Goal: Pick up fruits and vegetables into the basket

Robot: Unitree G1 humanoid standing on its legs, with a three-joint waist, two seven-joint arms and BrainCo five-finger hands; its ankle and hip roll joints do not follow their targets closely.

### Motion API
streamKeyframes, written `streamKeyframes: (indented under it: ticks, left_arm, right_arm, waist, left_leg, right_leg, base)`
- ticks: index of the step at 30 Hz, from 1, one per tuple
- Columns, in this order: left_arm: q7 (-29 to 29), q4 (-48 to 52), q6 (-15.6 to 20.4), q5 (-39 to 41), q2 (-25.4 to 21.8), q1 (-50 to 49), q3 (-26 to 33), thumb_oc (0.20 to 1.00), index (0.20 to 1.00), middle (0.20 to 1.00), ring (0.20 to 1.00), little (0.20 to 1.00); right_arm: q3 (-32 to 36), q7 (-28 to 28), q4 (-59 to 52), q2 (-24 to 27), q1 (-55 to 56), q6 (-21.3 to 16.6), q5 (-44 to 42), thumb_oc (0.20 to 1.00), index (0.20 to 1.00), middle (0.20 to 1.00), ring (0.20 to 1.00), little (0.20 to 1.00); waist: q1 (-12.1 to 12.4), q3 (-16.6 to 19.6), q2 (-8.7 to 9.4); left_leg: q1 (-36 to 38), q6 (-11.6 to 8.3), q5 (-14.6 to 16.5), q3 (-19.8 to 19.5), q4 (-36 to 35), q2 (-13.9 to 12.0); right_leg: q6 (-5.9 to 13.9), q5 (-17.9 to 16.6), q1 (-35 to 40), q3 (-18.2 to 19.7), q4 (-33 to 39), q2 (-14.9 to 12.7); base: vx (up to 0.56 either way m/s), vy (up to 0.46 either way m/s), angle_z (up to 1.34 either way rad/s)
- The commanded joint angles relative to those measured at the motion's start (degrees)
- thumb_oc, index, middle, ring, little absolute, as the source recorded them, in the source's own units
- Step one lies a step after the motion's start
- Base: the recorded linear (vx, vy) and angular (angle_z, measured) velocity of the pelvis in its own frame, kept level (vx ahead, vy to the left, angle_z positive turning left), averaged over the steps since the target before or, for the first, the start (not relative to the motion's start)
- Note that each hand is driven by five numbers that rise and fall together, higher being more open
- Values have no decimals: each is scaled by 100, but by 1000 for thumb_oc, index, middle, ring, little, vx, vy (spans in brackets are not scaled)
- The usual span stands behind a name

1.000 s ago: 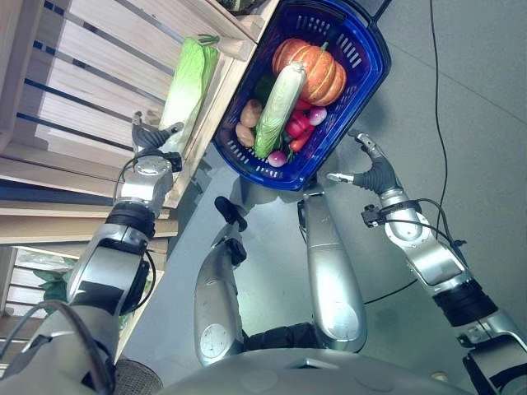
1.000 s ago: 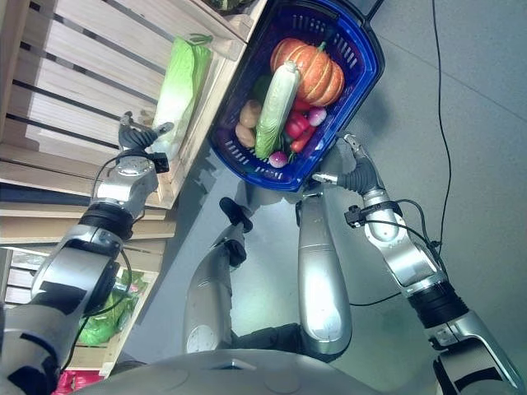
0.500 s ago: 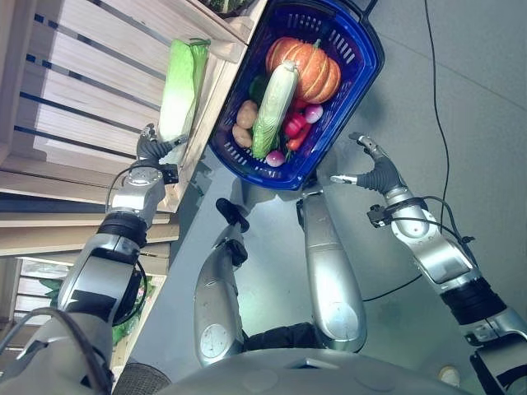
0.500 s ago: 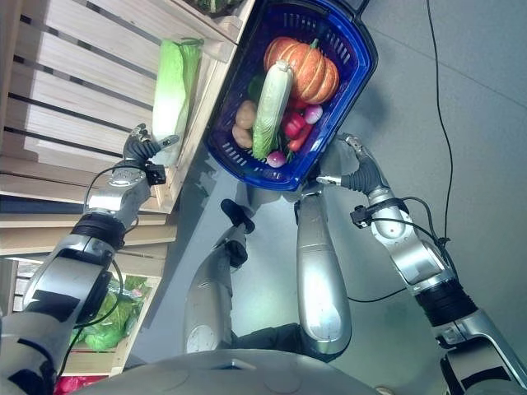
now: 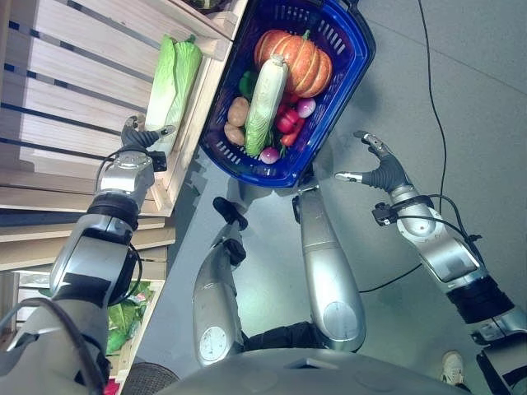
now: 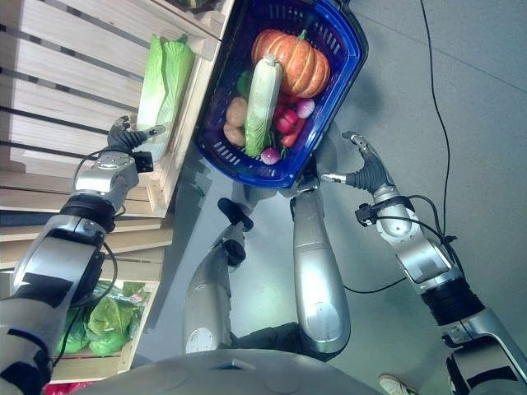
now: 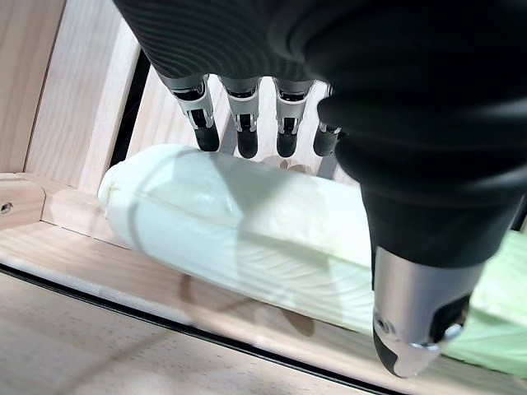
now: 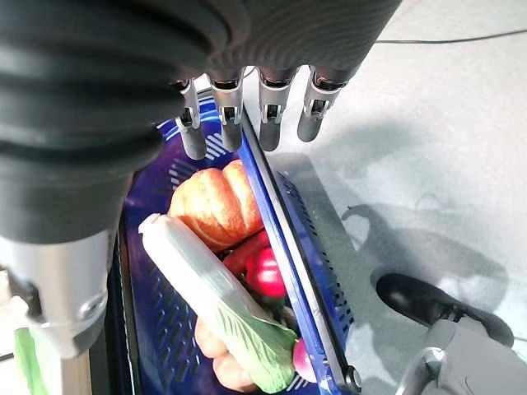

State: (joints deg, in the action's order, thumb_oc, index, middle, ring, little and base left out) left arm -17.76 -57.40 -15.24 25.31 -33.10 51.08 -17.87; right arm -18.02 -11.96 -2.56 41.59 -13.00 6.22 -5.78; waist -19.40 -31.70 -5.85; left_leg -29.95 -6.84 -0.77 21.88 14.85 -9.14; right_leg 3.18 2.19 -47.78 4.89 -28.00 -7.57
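A pale green napa cabbage lies on the wooden shelf at the left. My left hand is at its white stem end, fingers straight over it and thumb on the near side, nothing gripped. The blue basket stands on the floor beside the shelf. It holds an orange pumpkin, a second long cabbage, potatoes, red radishes and something dark green. My right hand hovers open just right of the basket's near corner, empty.
A lower crate at the bottom left holds leafy greens. A black cable runs across the grey floor to the right. A shoe shows at the lower right corner.
The camera has shifted, sliding the scene up and left. My left hand stays at the cabbage's stem end; my right hand sits slightly farther from the basket.
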Motion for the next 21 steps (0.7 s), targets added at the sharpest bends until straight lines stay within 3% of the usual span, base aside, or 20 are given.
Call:
streamKeyframes:
  ticks: [1, 9, 16, 21]
  left_arm:
    - [726, -426, -356, -635, -373, 75, -271, 1000, 1000, 1000, 1000, 1000]
    - [2406, -494, -690, -1361, -61, 145, -878, 1000, 1000, 1000, 1000, 1000]
    - [2749, -500, -768, -1342, 99, 174, -1024, 1000, 1000, 1000, 1000, 1000]
    - [2698, -476, -719, -356, 157, 151, -874, 1000, 1000, 1000, 1000, 1000]
  right_arm:
    - [-121, -25, -259, -66, 2, -126, -270, 1000, 1000, 1000, 1000, 1000]
    - [-126, 137, -286, 22, -135, -55, -228, 1000, 1000, 1000, 1000, 1000]
    - [-93, 233, -332, 41, -137, 13, -245, 1000, 1000, 1000, 1000, 1000]
    - [-26, 302, -402, 51, -31, 1, -226, 1000, 1000, 1000, 1000, 1000]
  waist:
    - [-166, 191, 316]
    - [-305, 191, 269]
    - [-385, 191, 268]
    - [-421, 191, 276]
  left_leg:
    - [-692, -24, 250, -54, 965, -128]
    - [-551, -58, 205, 55, 897, -125]
    - [-505, -73, 167, 122, 870, -146]
    - [-505, -69, 165, 140, 885, -153]
  right_leg:
    - [99, 244, -15, -62, -141, 83]
    - [92, 240, 11, 30, -111, 117]
    - [84, 253, -3, 76, -113, 149]
    - [68, 279, -20, 95, -140, 177]
  base:
    - [13, 27, -6]
    - [20, 31, -6]
    - [16, 18, -7]
    - [4, 4, -2]
